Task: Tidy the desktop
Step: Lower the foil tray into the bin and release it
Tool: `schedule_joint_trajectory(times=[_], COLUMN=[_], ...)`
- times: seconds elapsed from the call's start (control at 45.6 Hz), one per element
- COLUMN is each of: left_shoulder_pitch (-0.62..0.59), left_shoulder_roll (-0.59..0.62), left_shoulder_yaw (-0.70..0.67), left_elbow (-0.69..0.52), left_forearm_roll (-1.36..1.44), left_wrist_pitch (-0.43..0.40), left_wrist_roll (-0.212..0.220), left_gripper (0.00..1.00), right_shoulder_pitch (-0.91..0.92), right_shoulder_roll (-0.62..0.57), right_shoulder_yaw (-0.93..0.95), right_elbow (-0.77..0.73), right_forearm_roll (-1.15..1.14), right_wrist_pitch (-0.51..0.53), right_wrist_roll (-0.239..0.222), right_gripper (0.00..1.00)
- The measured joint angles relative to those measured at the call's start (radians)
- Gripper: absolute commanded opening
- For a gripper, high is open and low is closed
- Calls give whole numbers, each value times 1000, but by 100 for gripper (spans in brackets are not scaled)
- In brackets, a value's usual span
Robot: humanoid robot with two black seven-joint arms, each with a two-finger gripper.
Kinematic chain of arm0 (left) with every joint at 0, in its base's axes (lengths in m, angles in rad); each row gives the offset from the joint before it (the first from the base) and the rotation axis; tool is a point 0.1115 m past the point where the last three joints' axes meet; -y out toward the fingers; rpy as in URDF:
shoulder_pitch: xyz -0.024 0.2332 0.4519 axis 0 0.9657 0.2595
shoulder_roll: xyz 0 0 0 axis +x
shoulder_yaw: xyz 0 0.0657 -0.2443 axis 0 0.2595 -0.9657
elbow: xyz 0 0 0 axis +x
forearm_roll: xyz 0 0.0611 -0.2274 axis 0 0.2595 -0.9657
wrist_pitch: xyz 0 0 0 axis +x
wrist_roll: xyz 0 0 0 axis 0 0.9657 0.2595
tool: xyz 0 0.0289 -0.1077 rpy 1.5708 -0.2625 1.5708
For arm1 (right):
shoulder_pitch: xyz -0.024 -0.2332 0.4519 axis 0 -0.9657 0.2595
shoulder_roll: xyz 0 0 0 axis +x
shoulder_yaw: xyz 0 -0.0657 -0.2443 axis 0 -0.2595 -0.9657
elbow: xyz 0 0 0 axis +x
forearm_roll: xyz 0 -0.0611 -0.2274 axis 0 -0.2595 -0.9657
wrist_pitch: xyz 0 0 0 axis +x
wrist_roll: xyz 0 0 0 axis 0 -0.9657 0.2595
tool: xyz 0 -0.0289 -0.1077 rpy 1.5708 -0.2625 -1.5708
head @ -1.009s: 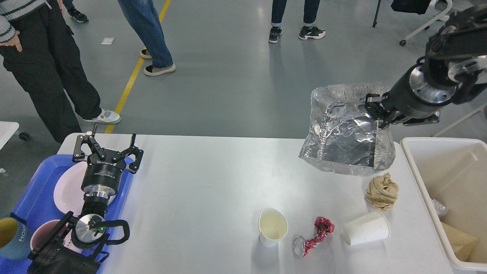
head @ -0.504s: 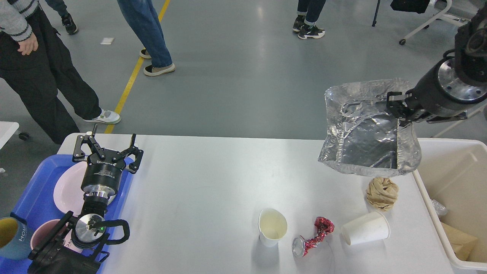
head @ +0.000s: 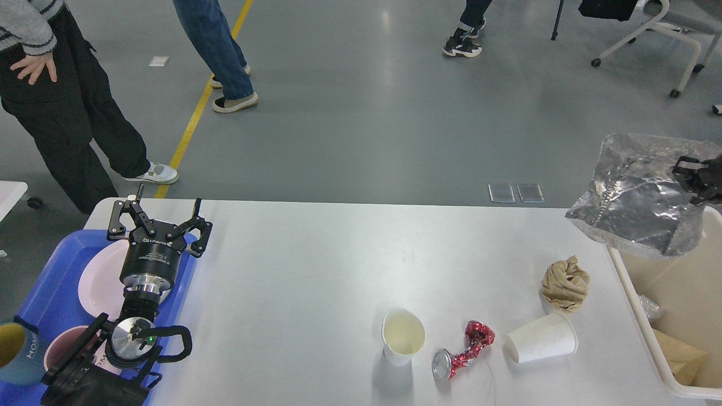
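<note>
Tabletop [head: 293, 270] fills the lower frame — cups, a crushed can [head: 463, 351] and paper wad [head: 566, 283] lie lower right. Left tool [head: 161, 211] is spread wide, empty, over the tray [head: 51, 282]. Right tool [head: 696, 177] — clamped on a foil bag [head: 637, 203] at right edge.

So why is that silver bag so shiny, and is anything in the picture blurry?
Head view: the foil bag is crinkled, so it catches the overhead light in bright patches beside dark folds. The floor shows a pale glare streak too. The desktop is sharp, with soft shadows under the cup and can. The right gripper sits half cut off at the edge.
</note>
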Motion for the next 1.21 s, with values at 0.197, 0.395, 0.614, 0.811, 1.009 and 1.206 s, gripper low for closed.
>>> schedule_joint_trajectory(times=[0.197, 0.395, 0.614, 0.811, 1.009, 1.206], left_shoulder_pitch=[0, 0, 0, 0, 0, 0], left_shoulder_roll=[0, 0, 0, 0, 0, 0], left_shoulder_yaw=[0, 0, 0, 0, 0, 0], left_elbow=[0, 0, 0, 0, 0, 0], left_forearm_roll=[0, 0, 1, 1, 0, 0], left_wrist_pitch=[0, 0, 0, 0, 0, 0], left_wrist_roll=[0, 1, 1, 1, 1, 0], left_gripper=[96, 96, 96, 96, 96, 96], right_shoulder_pitch=[-290, -571, -858, -1081, -1140, -1191], right_shoulder_roll=[-51, -42, 69, 188, 219, 258], right_shoulder_yaw=[180, 320, 388, 391, 393, 392], right_elbow=[-268, -508, -738, -919, -937, -948], right_forearm_roll=[-4, -5, -4, 2, 2, 2], right_wrist_pitch=[-25, -108, -264, -401, -440, -464], right_wrist_roll=[1, 1, -1, -1, -1, -2], right_gripper=[0, 0, 0, 0, 0, 0])
